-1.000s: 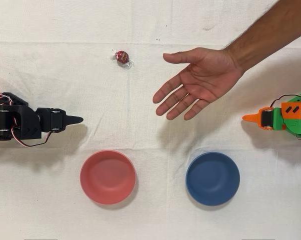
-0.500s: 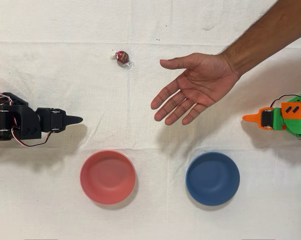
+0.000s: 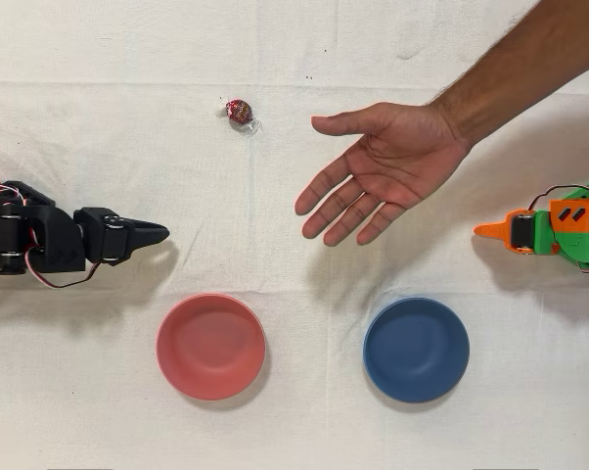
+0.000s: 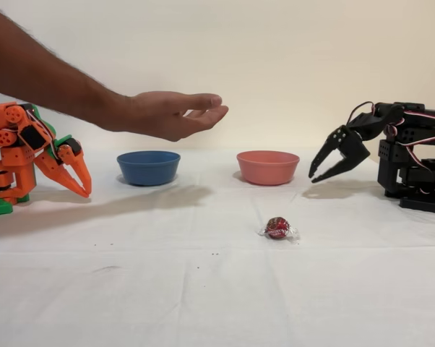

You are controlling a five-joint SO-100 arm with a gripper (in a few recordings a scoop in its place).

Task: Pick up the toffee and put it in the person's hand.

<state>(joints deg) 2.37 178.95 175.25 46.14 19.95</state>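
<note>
Fixed view: toffee (image 4: 277, 228) on the desk (image 4: 203, 289), lower centre; open hand (image 4: 175, 113) held above, upper left; black claw (image 4: 321, 168), closed and empty, at right.

Two bowls (image 3: 210, 346) (image 3: 416, 350), one toffee (image 3: 240, 112), one hand (image 3: 392, 166), two arms (image 3: 50, 239) (image 3: 559, 228).

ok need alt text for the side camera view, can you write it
A black robot arm's closed claw hangs above the table at the right, well short of a red-wrapped toffee lying on the white cloth in front. A person's hand is held palm up in the air at the left, above a blue bowl and near a pink bowl.
</note>
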